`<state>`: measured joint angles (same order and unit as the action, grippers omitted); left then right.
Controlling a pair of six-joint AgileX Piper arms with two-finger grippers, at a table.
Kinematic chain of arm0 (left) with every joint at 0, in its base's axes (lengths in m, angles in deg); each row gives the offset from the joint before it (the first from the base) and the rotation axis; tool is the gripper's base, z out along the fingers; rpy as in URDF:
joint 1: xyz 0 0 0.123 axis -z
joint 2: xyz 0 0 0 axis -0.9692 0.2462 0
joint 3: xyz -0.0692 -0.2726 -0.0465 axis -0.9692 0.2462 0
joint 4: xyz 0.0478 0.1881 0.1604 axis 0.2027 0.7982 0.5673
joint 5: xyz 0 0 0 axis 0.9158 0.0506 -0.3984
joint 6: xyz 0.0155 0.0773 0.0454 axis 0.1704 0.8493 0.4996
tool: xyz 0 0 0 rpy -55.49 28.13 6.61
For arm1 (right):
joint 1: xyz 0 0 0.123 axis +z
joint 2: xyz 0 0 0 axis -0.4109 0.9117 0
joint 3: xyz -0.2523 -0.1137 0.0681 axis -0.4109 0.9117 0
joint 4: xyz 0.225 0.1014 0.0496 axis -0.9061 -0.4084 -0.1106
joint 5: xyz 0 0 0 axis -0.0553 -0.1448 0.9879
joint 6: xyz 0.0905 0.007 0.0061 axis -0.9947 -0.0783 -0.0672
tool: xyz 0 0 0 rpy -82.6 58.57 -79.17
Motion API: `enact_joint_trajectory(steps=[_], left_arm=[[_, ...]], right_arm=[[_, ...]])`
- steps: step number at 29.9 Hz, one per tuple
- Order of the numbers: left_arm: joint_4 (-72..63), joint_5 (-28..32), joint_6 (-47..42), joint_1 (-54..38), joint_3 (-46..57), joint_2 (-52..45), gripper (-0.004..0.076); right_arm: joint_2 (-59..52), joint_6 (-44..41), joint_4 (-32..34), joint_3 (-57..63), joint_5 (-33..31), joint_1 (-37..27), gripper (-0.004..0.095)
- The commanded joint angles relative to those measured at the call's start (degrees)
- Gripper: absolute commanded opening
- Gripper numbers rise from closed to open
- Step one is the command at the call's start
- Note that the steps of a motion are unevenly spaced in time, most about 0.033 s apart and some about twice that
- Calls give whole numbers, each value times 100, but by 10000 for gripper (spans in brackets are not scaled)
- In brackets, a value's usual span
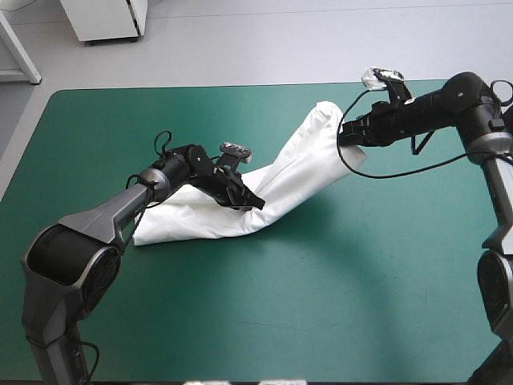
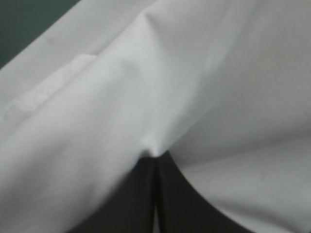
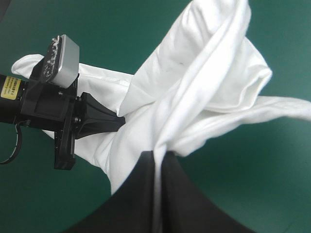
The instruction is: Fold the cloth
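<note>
**Two thin pinches on a twisted T-shirt**

You had the T-shirt (image 1: 296, 172) stretched over the middle of the tabletop (image 1: 361, 281), one end lying flat and the other lifted toward the tabletop's far edge. Your left pincer (image 1: 256, 204) was clenched on a fold near the tabletop's centre, and your right pincer (image 1: 345, 139) was clenched on the raised, twisted end. A harder pull could have slipped either pinch, and the twist could have set a crooked fold.

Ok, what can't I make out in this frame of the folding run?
- Left wrist view: which part of the T-shirt the left gripper pinches; blurred white cloth fills the picture.
- High view: where the right gripper bites, hidden by its own wrist and the cloth.
- High view: the T-shirt's edge under the left arm.
- Every view: sleeves and collar, lost in twisted folds.
</note>
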<state>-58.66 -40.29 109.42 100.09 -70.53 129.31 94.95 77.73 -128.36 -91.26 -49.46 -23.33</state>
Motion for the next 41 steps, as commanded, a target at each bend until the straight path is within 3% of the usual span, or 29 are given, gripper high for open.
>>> enact_joint_trajectory(steps=[1,8,15,21,32,37,41], left_arm=[[-36,-104,-75,-23,-363,-547,-9],[500,-539,-384,-380,-964,-1239,-9],[1026,-1227,-682,-1404,-1020,-2193,-9],[1026,-1512,-727,-2107,-1020,-2998,-9],[1257,-1726,-760,-2148,-1020,-3592,-9],[1257,-1765,-760,-2148,-1020,-3685,-9],[1260,-1840,-760,-2148,-1020,-3737,-9]], right_arm=[[-329,67,-306,-194,116,-13,-13],[-329,67,-306,-194,298,418,-13],[-251,-2,-370,-208,525,1118,-13],[55,-2,-783,-383,1148,1915,-13],[1477,-2,-1082,-1830,1558,3345,-13],[2078,42,-1105,-2061,1819,3745,-13],[2367,252,-1186,-2148,1592,3902,-4]])
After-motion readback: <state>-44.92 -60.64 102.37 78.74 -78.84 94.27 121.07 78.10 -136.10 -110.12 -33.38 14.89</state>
